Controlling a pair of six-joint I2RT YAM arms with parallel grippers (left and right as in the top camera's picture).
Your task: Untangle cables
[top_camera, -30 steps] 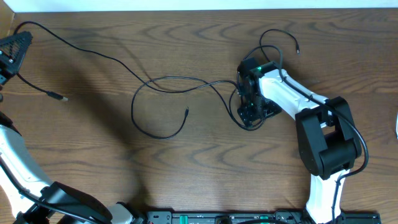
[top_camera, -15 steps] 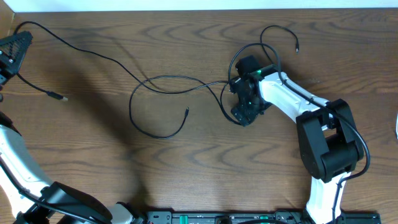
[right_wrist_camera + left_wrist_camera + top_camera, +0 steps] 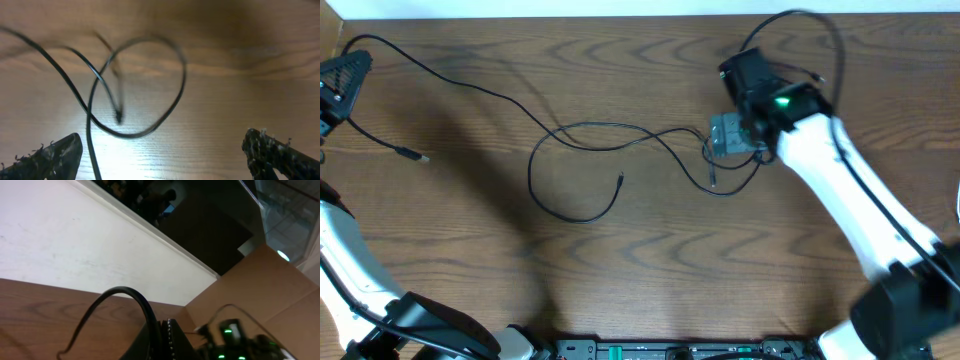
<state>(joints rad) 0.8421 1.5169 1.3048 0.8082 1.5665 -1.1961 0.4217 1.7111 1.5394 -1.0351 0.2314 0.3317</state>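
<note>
Cables (image 3: 530, 175) across wood-grain table (image 3: 470, 260), white wall (image 3: 50, 235).

Wood-grain table (image 3: 620, 270), smooth matt finish, thin black rubbery cables (image 3: 530, 172), glossy white plastic arm (image 3: 832, 186)

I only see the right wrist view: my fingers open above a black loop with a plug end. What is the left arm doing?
Observer: The left gripper is shut on a black cable, at the table's left edge.
Operator: Where does that cable go?
Observer: Overhead, it runs across the table to meet a wide loop left of your right gripper.
Operator: Any loose ends there?
Observer: One free plug lies near the left gripper.
</note>
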